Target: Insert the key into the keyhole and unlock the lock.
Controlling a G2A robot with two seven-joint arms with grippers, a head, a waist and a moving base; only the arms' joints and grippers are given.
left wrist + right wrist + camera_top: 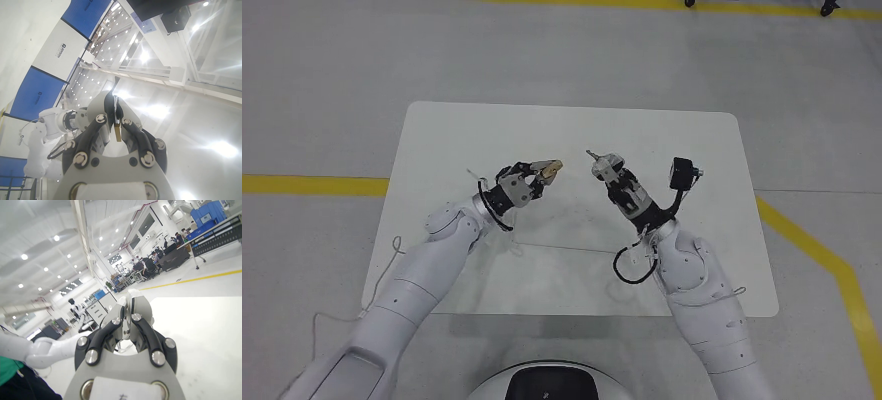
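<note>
One white table spans the middle of the top view. Above it, two arms meet near the centre, roughly level with each other. Left gripper, left of centre, is pinching the brass lock, whose long axis points right toward the other arm. Right gripper, right of centre, is pressed together on the key (a thin sliver, tip angled to the upper left). Lock and key sit near each other but apart, both held rather than lying on the table. The key likely needs turning to face the lock. The keyhole cannot be made out.
</note>
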